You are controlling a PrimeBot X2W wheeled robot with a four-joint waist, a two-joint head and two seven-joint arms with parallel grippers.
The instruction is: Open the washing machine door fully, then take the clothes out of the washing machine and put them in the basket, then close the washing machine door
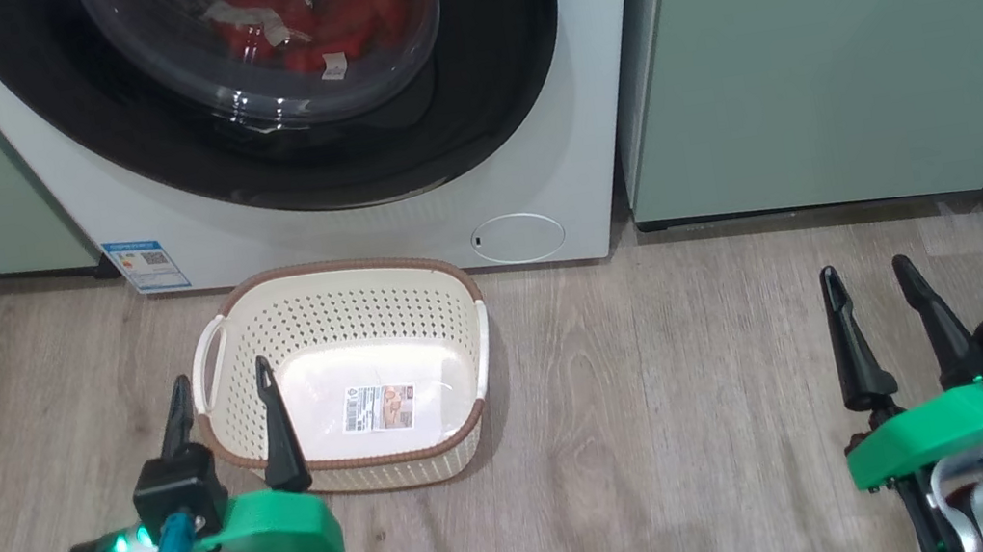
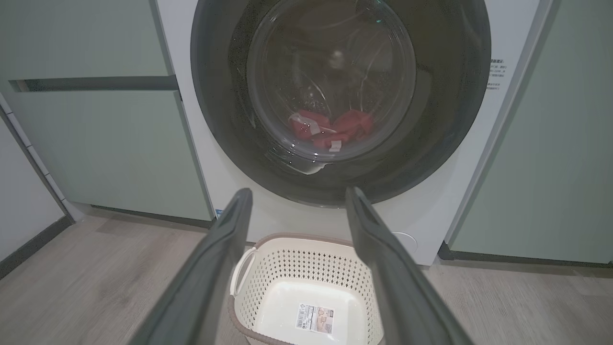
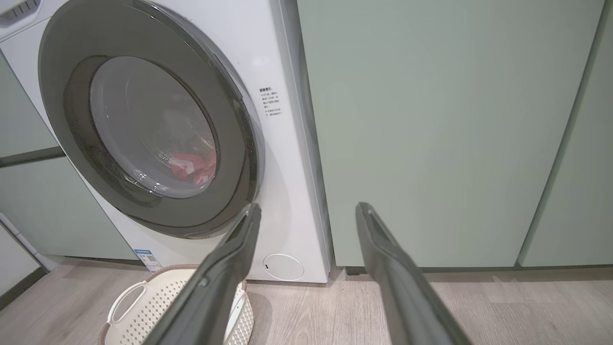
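Door: the washing machine door (image 1: 509, 69) is shut flat against the front of the washing machine (image 1: 329, 232), with its round black rim facing the robot.
Clothes: the red clothes (image 1: 336, 17) lie low in the drum, behind the clear window bowl.
Basket: the basket (image 1: 335, 273) stands on the floor (image 1: 661, 367) just in front of the washer, below the door's lower left, with nothing in it but a label sticker.
Left gripper: the left gripper (image 1: 219, 371) is low at the near left corner of the basket. Its fingers are spread apart and hold nothing, and its wrist view looks ahead at the door.
Right gripper: the right gripper (image 1: 865, 267) is low and well off to the right. Its fingers are parted and empty, and they point at the pale green cabinet (image 1: 809, 53) beside the washer.
Deciding relation: the door lies up and to the left of the right fingers, and its right edge is the part nearest them. In the right wrist view that edge seems to have a pull recess at its upper right, but the angle is too oblique to be sure.
Step judged: opening has not begun. If the door is hinged on its left, the right arm is the better placed to reach up and in for that edge.
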